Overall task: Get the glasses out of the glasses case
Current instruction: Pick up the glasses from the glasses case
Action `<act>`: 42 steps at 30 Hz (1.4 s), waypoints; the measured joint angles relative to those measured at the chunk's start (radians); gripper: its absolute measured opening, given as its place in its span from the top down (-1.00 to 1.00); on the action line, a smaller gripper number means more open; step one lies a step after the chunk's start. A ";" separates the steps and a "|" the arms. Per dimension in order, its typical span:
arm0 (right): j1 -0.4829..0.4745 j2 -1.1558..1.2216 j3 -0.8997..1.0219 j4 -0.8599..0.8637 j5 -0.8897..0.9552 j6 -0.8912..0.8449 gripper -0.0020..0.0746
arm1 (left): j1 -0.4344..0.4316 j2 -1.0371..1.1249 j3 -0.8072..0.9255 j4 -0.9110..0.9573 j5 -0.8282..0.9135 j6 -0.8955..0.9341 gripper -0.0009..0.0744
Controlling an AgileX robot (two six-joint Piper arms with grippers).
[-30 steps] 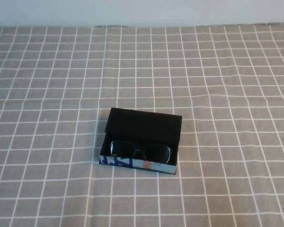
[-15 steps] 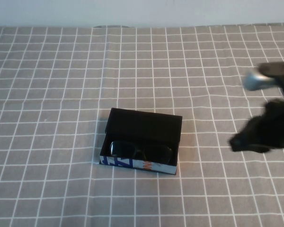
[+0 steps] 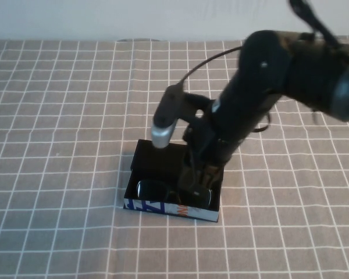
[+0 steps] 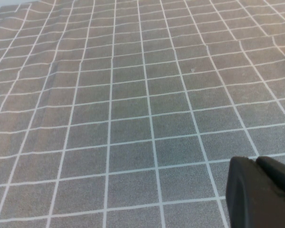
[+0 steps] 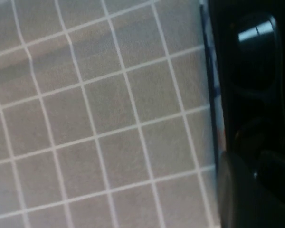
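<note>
The black glasses case [image 3: 163, 207] lies open in the middle of the table, its flap lid folded back and its blue, white and orange printed side facing me. The black glasses [image 3: 153, 190] lie inside it. My right gripper [image 3: 195, 183] hovers above the right half of the case, right over the glasses. In the right wrist view the glasses [image 5: 254, 52] and the case wall [image 5: 210, 99] show just beyond my right gripper [image 5: 254, 176]. My left gripper [image 4: 257, 161] is shut and empty over bare cloth, and it is out of the high view.
A grey tablecloth [image 3: 58, 116] with a white grid covers the whole table. My right arm [image 3: 279, 75] stretches in from the upper right, over the cloth behind and to the right of the case.
My right arm has swept in from the right edge to the case, and its gripper has come down to above the case's right half. The case and glasses have not moved.
</note>
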 joint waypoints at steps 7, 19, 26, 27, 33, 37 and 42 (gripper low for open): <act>0.031 0.166 -0.124 -0.047 0.028 -0.085 0.42 | 0.000 0.000 0.000 0.000 0.000 0.000 0.99; 0.042 0.241 -0.166 -0.113 -0.035 -0.111 0.31 | 0.000 0.000 0.000 0.000 0.000 0.000 0.99; 0.042 0.261 -0.174 -0.117 -0.057 -0.111 0.28 | 0.000 0.000 0.000 0.000 0.000 0.000 0.99; 0.042 0.263 -0.176 -0.117 -0.057 -0.111 0.27 | 0.000 0.000 0.000 0.000 0.000 0.000 0.99; 0.042 0.280 -0.176 -0.125 -0.061 -0.113 0.17 | 0.000 0.000 0.000 0.000 0.000 0.000 0.99; 0.042 0.283 -0.176 -0.140 -0.065 -0.113 0.16 | 0.000 0.000 0.000 0.000 0.000 0.000 0.99; 0.042 0.285 -0.176 -0.153 -0.076 -0.114 0.16 | 0.000 0.000 0.000 0.000 0.000 0.000 0.99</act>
